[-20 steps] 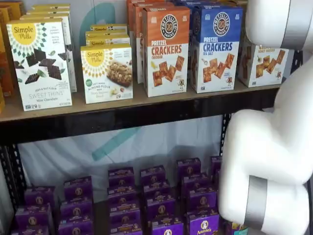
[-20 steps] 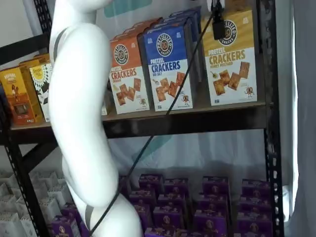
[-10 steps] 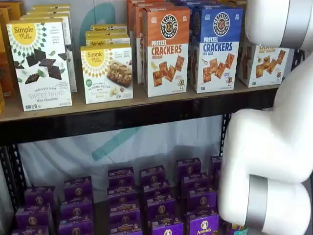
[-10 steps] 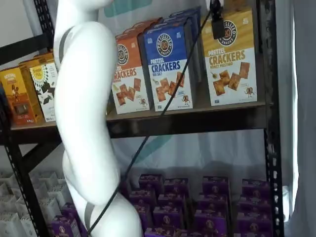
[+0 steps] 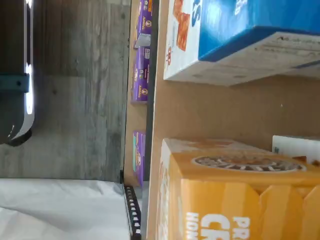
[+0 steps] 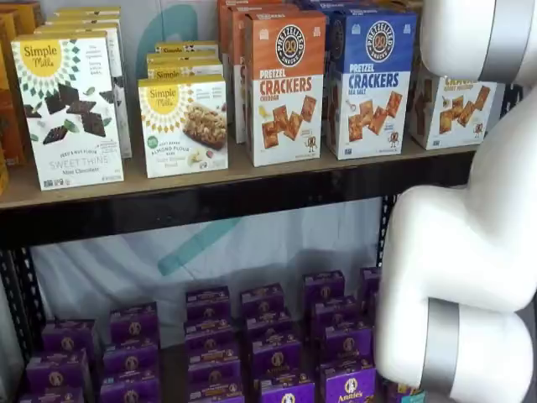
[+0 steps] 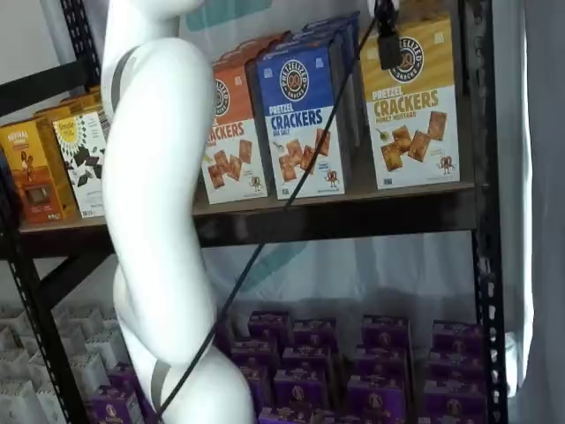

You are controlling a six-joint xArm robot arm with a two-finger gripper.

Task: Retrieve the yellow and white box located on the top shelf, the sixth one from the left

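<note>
The yellow and white box (image 7: 410,102) stood upright on the top shelf (image 7: 353,216), at the 3 o'clock end of the row, just beside the blue-topped crackers box (image 7: 305,119) but with a gap between them. A dark finger of the tool (image 7: 388,40) hung from 12 o'clock over the box's upper front, a cable (image 7: 291,203) trailing down from it. Only that one dark part showed, so I could not tell whether the tool was spread or pressed together, and nothing showed it pinching the box. The step in hand looked like the final approach to the grasp. The next move likely called for settling the fingers on either side of the box and closing squarely.

The wrist view showed the box's top flap (image 5: 240,162) close up and bare shelf board between the two boxes. In a shelf view the white arm (image 6: 470,235) covered the box's yellow upper part, leaving only its cracker picture (image 6: 457,113)
</note>
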